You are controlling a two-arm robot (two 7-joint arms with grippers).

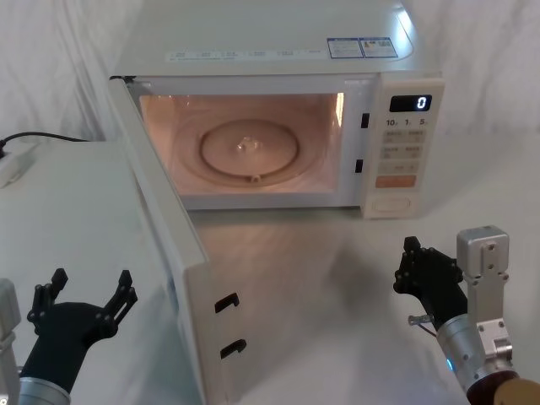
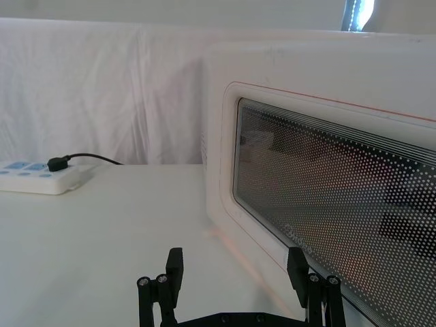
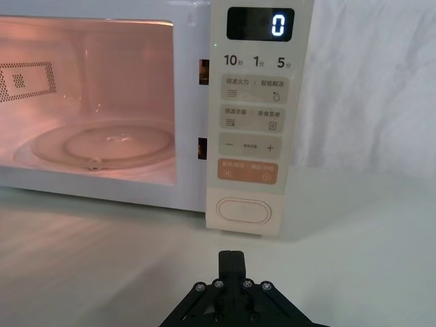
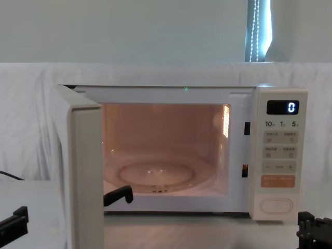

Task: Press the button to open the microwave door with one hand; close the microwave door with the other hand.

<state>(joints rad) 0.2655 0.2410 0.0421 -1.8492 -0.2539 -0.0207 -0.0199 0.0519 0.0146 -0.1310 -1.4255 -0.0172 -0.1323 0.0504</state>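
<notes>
From the head: the microwave door point(image 1: 173, 253) stands swung wide, so only closing remains; the left gripper point(image 1: 84, 299), fingers spread wide, waits just outside it. Left wrist: the door's window point(image 2: 340, 225) looms beside those fingers. Right wrist: the right gripper point(image 3: 231, 262), pinched narrow, sits back from the button point(image 3: 243, 210). Chest: the cavity glows.

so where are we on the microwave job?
Done: microwave door swung wide open, cavity lit. Right end effector, fingers together, sits low, back from the button. In hand: left end effector, open, outside the door's window. Left: pushing the door shut.
</notes>
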